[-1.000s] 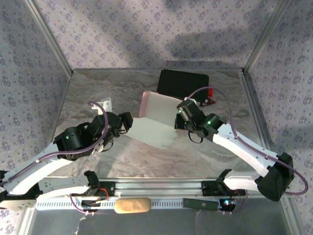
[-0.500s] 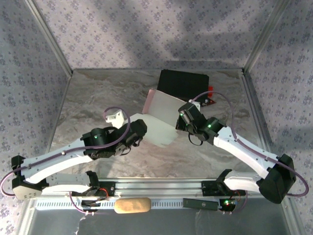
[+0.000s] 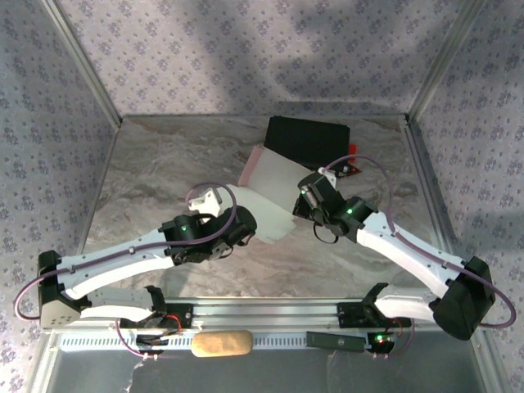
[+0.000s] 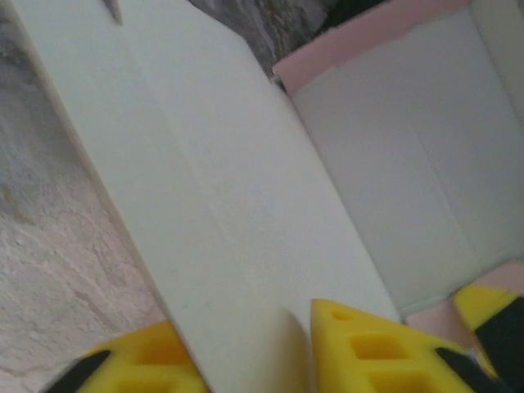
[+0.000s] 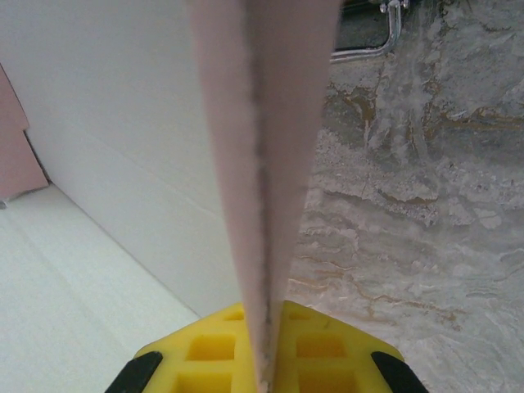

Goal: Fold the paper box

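Note:
The paper box (image 3: 274, 184), pink outside and whitish inside, lies partly unfolded in the middle of the table. My left gripper (image 3: 246, 223) is at its near-left flap. In the left wrist view the whitish flap (image 4: 205, 164) runs between the yellow fingers (image 4: 368, 344) of the left gripper (image 4: 246, 327), which are closing on it. My right gripper (image 3: 304, 196) is at the box's right side. In the right wrist view the right gripper (image 5: 266, 315) is shut on an upright pink wall (image 5: 262, 123), seen edge-on.
A black case (image 3: 305, 141) sits just behind the box, its metal handle (image 5: 368, 41) near the right gripper. A small red object (image 3: 352, 154) lies beside it. Marbled tabletop (image 3: 155, 164) stretches to the left. Metal frame posts and patterned walls enclose the table.
My left arm has swung right and forward to the box's near flap, and its jaws are closing on it. The box's back panel has shifted a little. The right gripper has barely moved.

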Robot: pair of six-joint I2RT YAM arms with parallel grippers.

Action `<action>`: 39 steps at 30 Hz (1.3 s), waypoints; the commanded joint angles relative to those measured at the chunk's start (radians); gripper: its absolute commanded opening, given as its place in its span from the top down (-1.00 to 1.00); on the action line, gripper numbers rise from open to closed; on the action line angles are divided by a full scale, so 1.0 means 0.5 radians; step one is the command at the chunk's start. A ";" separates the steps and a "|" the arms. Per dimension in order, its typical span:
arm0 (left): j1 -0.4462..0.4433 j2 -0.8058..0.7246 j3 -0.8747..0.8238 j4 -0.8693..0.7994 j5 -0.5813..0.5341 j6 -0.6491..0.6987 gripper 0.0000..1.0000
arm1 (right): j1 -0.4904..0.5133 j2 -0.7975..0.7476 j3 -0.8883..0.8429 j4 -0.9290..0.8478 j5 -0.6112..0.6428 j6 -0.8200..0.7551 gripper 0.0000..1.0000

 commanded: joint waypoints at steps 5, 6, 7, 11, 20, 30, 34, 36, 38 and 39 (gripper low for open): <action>0.007 0.068 0.149 -0.288 -0.256 0.023 1.00 | 0.078 0.105 0.130 -0.190 -0.057 0.084 -0.13; 0.027 0.059 0.167 -0.311 -0.257 0.095 1.00 | 0.089 0.099 0.164 -0.251 -0.054 0.078 -0.25; 0.066 0.051 0.198 -0.374 -0.245 0.157 1.00 | 0.101 0.078 0.201 -0.320 -0.044 0.077 -0.49; 0.263 -0.017 0.295 -0.448 -0.095 0.693 1.00 | 0.109 -0.149 0.261 -0.476 -0.025 0.056 -0.77; 0.736 -0.046 0.481 -0.372 0.878 2.298 1.00 | -0.271 -0.374 0.291 -0.347 -0.365 -0.483 -0.51; 0.816 0.342 0.757 -0.595 1.174 3.184 1.00 | -0.399 -0.397 -0.042 0.263 -0.871 -0.975 -0.25; 0.811 0.546 0.850 -0.724 1.168 3.395 1.00 | -0.350 -0.392 -0.267 0.403 -0.791 -0.916 -0.22; 0.812 0.615 0.875 -0.756 1.133 3.459 1.00 | -0.352 -0.322 -0.327 0.410 -0.788 -0.861 -0.24; 0.817 0.617 0.852 -0.711 1.172 3.511 1.00 | -0.323 -0.198 -0.354 0.416 -0.855 -0.879 -0.30; 0.818 0.600 0.836 -0.684 1.210 3.535 1.00 | -0.290 -0.142 -0.353 0.397 -0.801 -0.902 -0.30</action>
